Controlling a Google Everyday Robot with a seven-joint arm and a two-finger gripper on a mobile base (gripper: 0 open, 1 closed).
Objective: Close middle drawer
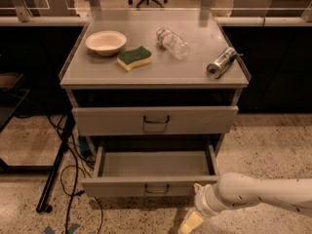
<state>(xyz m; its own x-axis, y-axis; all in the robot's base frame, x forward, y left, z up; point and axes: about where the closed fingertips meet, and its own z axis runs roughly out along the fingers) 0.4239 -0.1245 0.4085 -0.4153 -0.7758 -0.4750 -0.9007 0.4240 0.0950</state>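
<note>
The middle drawer [151, 185] is pulled far out of the grey cabinet, and its shallow grey tray [153, 164] shows nothing in it. Its small loop handle [157, 189] sits at the centre of the flat front. The upper drawer [156, 120] above it stands slightly out from the cabinet. The lowest drawer is out of view. My gripper [191, 222] is on the end of the white arm [258, 193], which comes in from the right. It hangs just below and in front of the right end of the middle drawer's front, close to it.
On the cabinet top lie a white bowl [106, 42], a green and yellow sponge [134, 58], a clear plastic bottle [173, 42] and a metal can [221, 63] on its side. A black stand leg and cables [57, 165] lie on the floor at the left.
</note>
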